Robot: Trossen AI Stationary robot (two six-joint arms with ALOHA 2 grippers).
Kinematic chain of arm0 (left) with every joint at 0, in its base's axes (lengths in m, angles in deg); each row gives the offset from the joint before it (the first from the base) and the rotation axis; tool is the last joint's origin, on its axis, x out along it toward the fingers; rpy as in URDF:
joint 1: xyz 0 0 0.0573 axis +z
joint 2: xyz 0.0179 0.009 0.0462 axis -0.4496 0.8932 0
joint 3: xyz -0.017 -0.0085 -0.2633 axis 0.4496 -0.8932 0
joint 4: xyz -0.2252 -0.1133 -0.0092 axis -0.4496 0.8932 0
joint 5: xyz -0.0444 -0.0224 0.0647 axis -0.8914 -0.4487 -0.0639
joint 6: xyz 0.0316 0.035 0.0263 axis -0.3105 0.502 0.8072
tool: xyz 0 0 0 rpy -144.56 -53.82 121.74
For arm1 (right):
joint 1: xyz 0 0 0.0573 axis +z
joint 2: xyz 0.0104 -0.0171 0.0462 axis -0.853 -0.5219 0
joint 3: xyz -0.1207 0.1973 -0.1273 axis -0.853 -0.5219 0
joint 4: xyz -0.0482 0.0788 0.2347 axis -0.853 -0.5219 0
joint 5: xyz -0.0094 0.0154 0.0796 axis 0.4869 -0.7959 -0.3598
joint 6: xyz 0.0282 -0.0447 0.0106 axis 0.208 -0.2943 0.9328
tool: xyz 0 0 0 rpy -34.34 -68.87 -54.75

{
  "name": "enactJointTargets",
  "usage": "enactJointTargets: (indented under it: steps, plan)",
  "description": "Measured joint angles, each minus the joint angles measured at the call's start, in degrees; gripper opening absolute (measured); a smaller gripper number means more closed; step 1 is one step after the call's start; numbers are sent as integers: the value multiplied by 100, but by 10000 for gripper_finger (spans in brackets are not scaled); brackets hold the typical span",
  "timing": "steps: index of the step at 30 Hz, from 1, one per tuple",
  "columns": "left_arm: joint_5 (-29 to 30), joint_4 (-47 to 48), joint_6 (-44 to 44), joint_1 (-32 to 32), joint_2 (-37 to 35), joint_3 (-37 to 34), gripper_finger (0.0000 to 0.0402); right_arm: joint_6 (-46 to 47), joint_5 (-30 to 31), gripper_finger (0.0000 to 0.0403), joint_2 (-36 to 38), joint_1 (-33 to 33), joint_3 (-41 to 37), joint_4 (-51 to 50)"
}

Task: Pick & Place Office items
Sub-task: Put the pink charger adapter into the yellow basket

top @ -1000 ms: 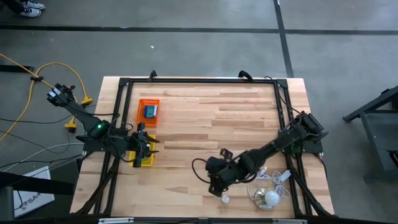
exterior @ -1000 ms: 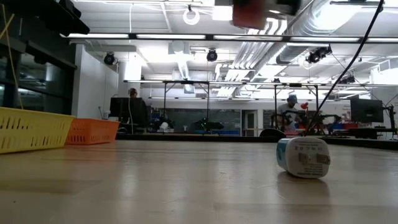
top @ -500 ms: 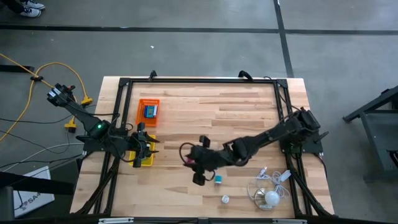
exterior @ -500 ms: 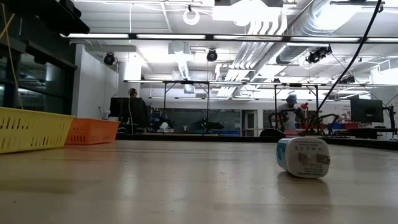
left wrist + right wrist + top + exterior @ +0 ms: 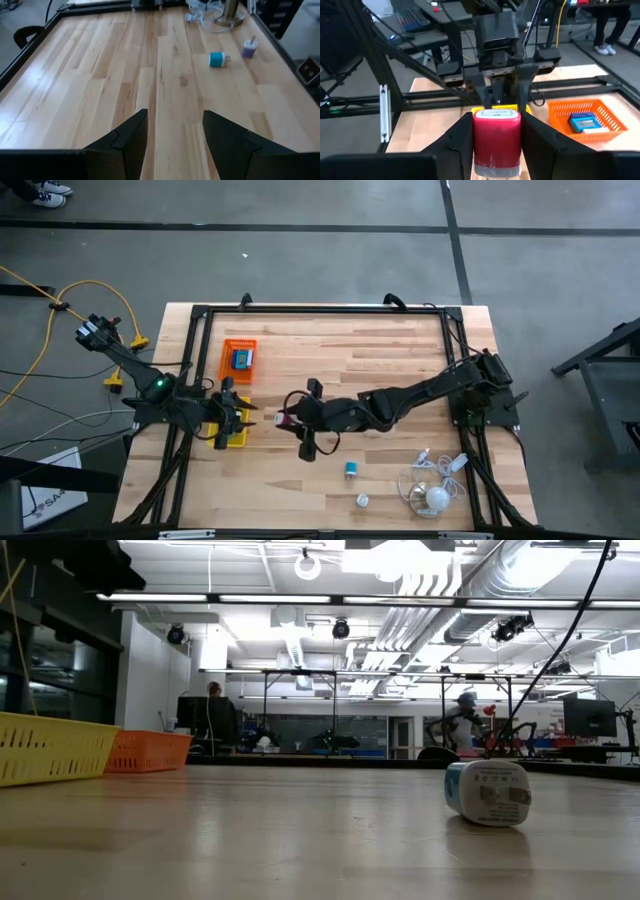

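Holding a small red block [image 5: 496,135] tight between its two fingers, the right gripper [image 5: 287,420] hangs over the middle of the table, a little toward the left edge. The block stands up tall in the grip, its long side running up and down between the fingers. Just ahead of it, toward the left edge, sits the yellow tray [image 5: 234,436], and near that, closer to the far edge, the orange tray [image 5: 238,359] with a blue block [image 5: 242,359] already inside. So the trays lie straight in front of the red block, and I think the next move is a handover to the left gripper. The left gripper [image 5: 175,131] waits right over the yellow tray at the left edge with its fingers apart and nothing between them. It is nearer to the trays, but the right one has the block. Back toward the near right corner, a teal block [image 5: 351,469] and a small pale block [image 5: 362,500] lie on the table, near the white cable bundle [image 5: 432,485]. The right wrist view shows the grip on the red block up close; the high view shows it smaller. The low view sees only one white and teal block [image 5: 487,792] on the table, both trays far off, and people in the room behind.
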Motion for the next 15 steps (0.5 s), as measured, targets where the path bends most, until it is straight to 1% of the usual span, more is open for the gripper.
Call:
enactJointTargets:
  steps: [3,8,12,15]
  plan:
    - [0,-240,-2,0,0,-2,183,-24,-4,119,0,-57,0,56]
    - [0,-1021,-1,1,5,-1,183,-46,-4,120,-33,-106,0,186]
    - [2,-1466,18,-1,124,-2,183,-173,-28,119,-37,-106,0,296]
    - [1,-1825,388,1,322,-2,183,-261,-31,119,-39,-102,-2,433]
